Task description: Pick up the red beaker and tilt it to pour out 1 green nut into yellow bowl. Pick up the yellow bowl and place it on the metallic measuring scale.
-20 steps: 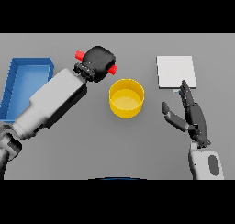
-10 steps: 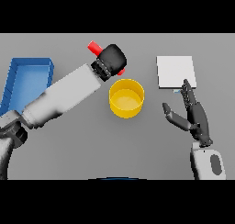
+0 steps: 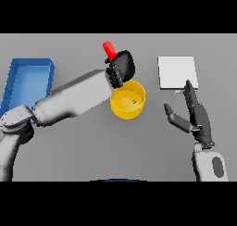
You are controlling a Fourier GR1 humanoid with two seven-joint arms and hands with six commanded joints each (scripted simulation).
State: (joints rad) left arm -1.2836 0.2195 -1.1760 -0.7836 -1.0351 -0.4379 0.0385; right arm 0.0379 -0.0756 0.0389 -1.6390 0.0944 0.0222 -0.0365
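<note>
My left hand [image 3: 121,67] is shut on the red beaker [image 3: 109,49], of which only the upper end shows above the hand. The hand hangs over the far left rim of the yellow bowl [image 3: 119,110] in the middle of the table. A small green nut [image 3: 134,101] lies inside the bowl. The metallic measuring scale [image 3: 177,72] is a pale flat square at the far right. My right hand [image 3: 198,118] is open, fingers straight and pointing away, just in front of the scale and to the right of the bowl.
A blue tray [image 3: 18,71] sits at the far left of the grey table, behind my left forearm.
My left hand has carried the red beaker rightward to above the bowl's rim. A green nut now lies in the bowl. The right hand has stayed still.
</note>
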